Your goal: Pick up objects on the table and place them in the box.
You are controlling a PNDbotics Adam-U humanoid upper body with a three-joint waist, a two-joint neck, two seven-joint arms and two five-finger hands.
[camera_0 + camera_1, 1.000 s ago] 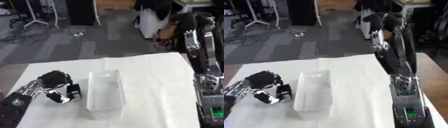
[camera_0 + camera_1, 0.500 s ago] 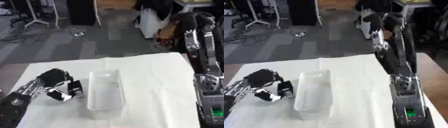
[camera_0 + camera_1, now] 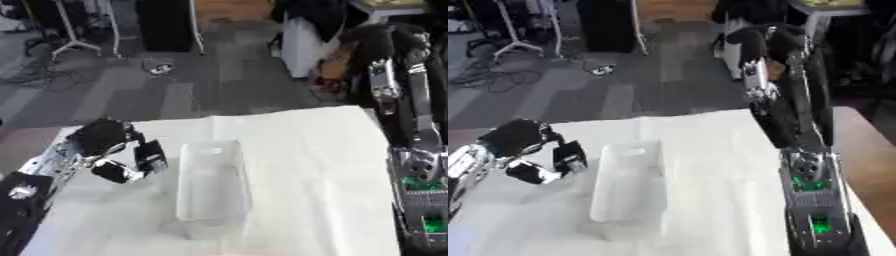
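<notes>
A clear plastic box (image 3: pixel 211 186) stands lengthwise in the middle of the white-covered table (image 3: pixel 306 165). My left hand (image 3: pixel 112 151) hovers just left of the box's far end, a little above the cloth. Its fingers (image 3: pixel 150 158) and thumb are curled round a small black thing that is in plain view at their tips. My right arm (image 3: pixel 808 170) rises along the right side of the table, green lights on its forearm. Its hand is raised at the top right of both views.
Bare white cloth lies to the right of the box and in front of it. Beyond the table's far edge are a grey floor, a stand's legs (image 3: pixel 70 45) and dark furniture. The right forearm (image 3: pixel 422 200) stands over the table's right edge.
My left hand has risen and shifted slightly toward the far end of the box, fingers still curled. The box and the right arm have stayed put.
</notes>
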